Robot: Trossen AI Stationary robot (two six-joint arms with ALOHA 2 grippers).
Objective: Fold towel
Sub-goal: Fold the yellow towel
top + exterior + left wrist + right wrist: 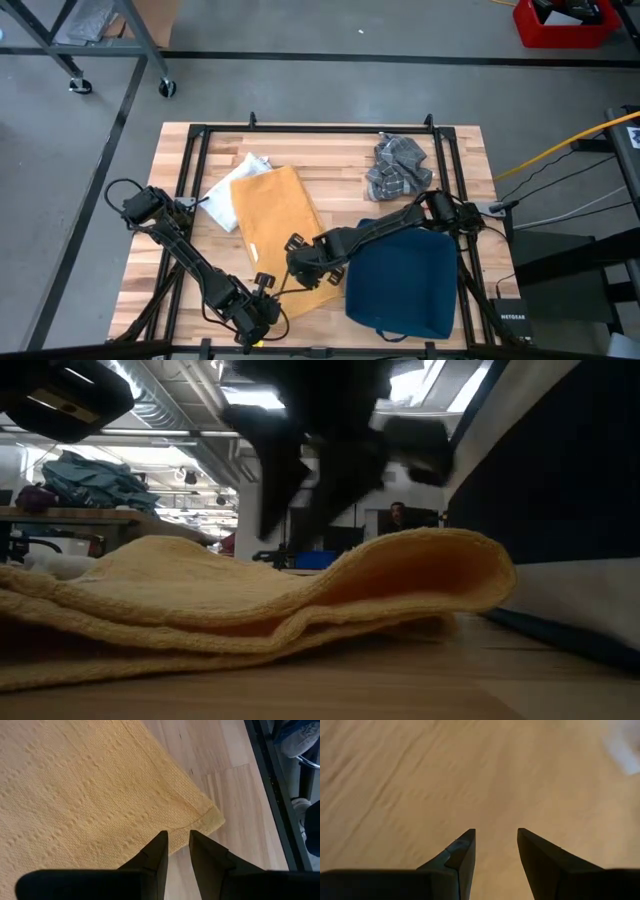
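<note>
A yellow towel (275, 230) lies folded lengthwise on the wooden table, running from far left to near centre. In the low view the yellow towel (300, 600) shows stacked layers with a raised, rounded fold (480, 570). My left gripper (255, 315) is at the towel's near end. In its wrist view the left gripper (178, 836) is open by a narrow gap, its tips over the hem beside a corner (216, 822). My right gripper (300, 262) hovers open over the towel's near half. Its wrist view shows the right gripper (496, 832) above yellow cloth. My left gripper comes from above with its fingertips (161, 840) on either side of the towel's hem (180, 826), close to the near corner. I cannot tell whether they touch the cloth. The towel lies flat on the table there.
A dark blue bin stands right of the yellow one, its edge close to my right arm. A grey crumpled cloth (397, 165) sits far right, and a white cloth (228, 195) is partly under the yellow towel's far left. A black frame (320, 128) borders the table.
</note>
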